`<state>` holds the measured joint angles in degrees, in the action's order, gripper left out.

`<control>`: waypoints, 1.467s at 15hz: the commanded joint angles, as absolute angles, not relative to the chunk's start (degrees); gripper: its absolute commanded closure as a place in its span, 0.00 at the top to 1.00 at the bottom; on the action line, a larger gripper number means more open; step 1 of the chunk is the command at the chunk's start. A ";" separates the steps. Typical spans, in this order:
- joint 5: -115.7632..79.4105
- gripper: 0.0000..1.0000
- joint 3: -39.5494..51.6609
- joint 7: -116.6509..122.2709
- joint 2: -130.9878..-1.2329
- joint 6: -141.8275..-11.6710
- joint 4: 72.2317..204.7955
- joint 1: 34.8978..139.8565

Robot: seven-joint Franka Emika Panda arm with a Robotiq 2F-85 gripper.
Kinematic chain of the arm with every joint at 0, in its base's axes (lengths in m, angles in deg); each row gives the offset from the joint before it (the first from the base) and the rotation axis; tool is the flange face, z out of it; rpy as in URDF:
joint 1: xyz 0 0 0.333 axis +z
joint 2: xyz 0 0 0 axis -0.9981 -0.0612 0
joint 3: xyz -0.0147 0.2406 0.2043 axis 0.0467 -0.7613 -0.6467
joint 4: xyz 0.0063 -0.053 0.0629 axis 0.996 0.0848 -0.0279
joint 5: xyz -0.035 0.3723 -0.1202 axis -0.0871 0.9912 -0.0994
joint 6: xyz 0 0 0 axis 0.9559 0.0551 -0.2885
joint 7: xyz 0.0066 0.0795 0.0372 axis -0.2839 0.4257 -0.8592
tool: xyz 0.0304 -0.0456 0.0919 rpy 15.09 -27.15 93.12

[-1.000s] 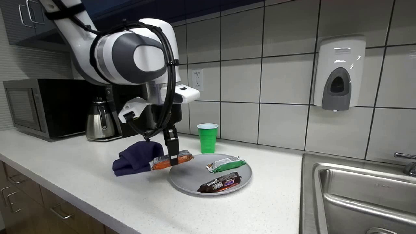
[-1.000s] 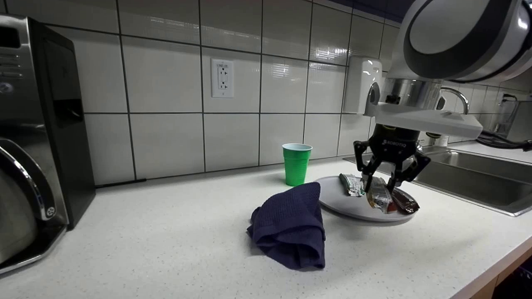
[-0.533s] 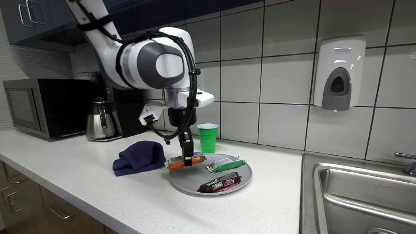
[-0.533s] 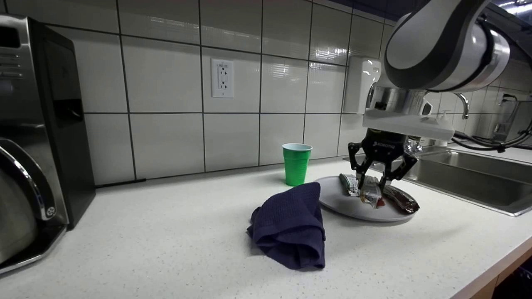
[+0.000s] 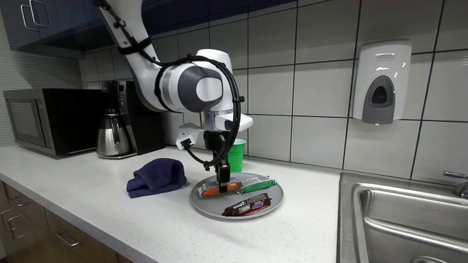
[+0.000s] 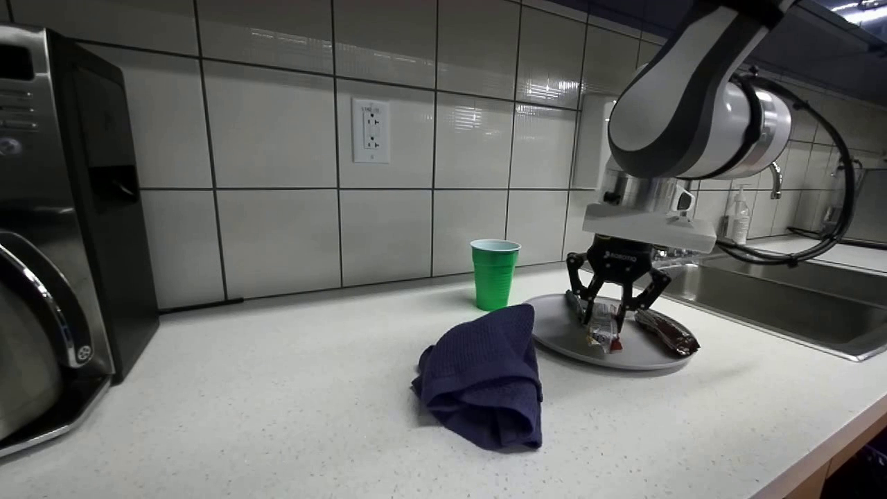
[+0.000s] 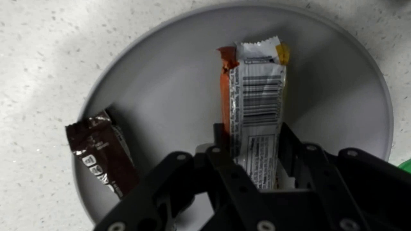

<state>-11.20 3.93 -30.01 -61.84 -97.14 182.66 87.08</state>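
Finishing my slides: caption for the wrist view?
Gripper closed on an orange-edged wrapped bar over a grey plate, a brown wrapped bar at image left.

In the wrist view, the black two-fingered gripper (image 7: 253, 132) hides the six-o'clock end of the oblong orange-and-white wrapped bar (image 7: 259, 96).

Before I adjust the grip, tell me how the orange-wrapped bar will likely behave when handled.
The orange-wrapped bar is probably fairly stiff: its free end runs straight beyond the gripper. Its shiny, crinkled surface may let it slip in a light grip. With a broad, flat-looking barcode side up, it seems unlikely to roll.
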 commanded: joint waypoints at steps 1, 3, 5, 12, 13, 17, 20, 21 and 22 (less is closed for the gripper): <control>-10.96 0.17 4.83 -29.93 -62.62 -97.04 181.20 88.72; -11.36 0.17 5.15 -30.24 -62.90 -96.92 180.93 89.25; -11.64 0.17 5.48 -30.55 -63.23 -96.97 180.68 89.61; -11.16 0.81 5.76 -30.26 -63.19 -96.67 180.96 90.10; -10.99 0.89 5.60 -29.97 -62.50 -96.88 181.58 90.12; -11.35 1.00 5.47 -30.07 -59.49 -96.98 184.17 90.79; -10.82 1.00 4.96 -29.54 -56.28 -96.99 187.07 90.89; -10.65 1.00 4.71 -28.97 -54.63 -96.97 188.41 90.80; -11.13 1.00 4.66 -28.84 -52.98 -96.94 189.77 90.83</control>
<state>-11.20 4.99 -29.97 -59.56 -97.23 184.60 90.72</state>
